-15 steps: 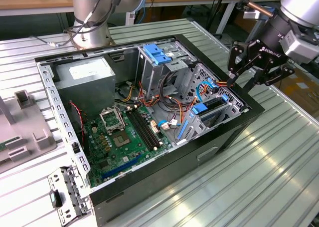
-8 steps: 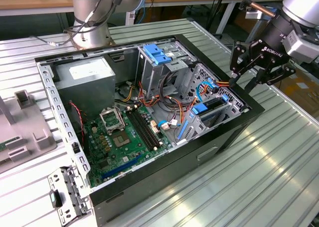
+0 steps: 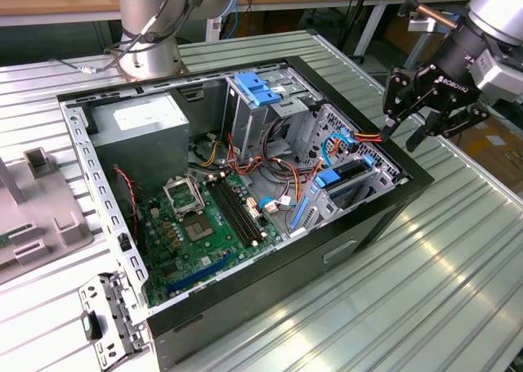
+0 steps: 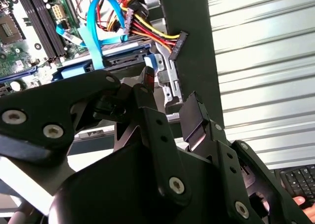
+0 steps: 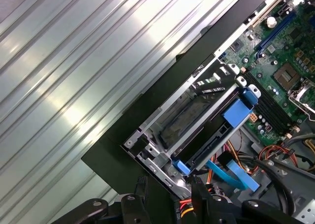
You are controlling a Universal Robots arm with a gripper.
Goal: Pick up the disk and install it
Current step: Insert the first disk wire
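Observation:
The disk [image 3: 350, 178] sits edge-up in the drive cage at the open computer case's corner on the exterior view's right, its blue rail and tab showing. In the first wrist view the disk [image 5: 186, 117] lies between the cage's metal walls, with the blue tab [image 5: 239, 111] at its end. My gripper [image 3: 406, 127] hangs just outside the case's black rim, up and to the exterior view's right of the cage. It is open and holds nothing. Both wrist views show the black fingers [image 4: 147, 79] spread apart over the cage and a bundle of cables.
The computer case [image 3: 384, 217] lies open on a ribbed metal table [image 3: 425, 290]. Inside are a grey power-supply box [image 3: 143, 127], a green motherboard [image 3: 196, 229], a light-blue latch [image 3: 257, 88] and red, yellow and blue cables [image 4: 106, 24]. A removed bracket [image 3: 106, 323] lies at the case's near corner.

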